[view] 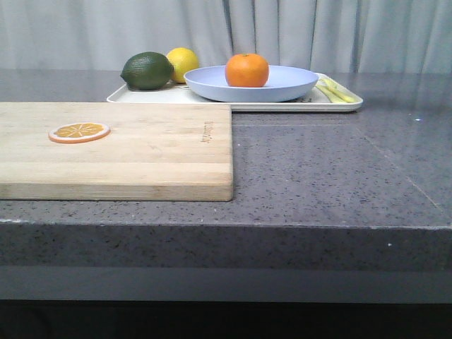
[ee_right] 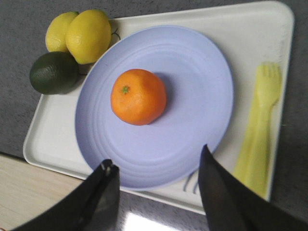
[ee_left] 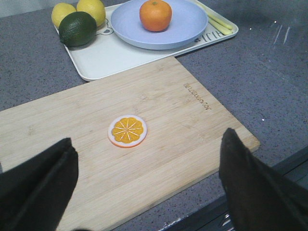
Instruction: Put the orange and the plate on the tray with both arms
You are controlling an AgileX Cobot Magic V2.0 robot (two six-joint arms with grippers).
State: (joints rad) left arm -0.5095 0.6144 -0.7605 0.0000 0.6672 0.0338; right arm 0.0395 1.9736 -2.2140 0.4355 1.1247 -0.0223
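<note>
Orange, round, on matte lavender plate, cream tray

Orange on lavender plate on cream tray.

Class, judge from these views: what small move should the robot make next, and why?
Probably lift the open right gripper clear. The whole bright-orange orange already sits on the pale lavender-blue round plate, and that rests on the cream-white rectangular tray.

My gray speckled table has a wooden cutting board and the white tray lying on it.
</note>
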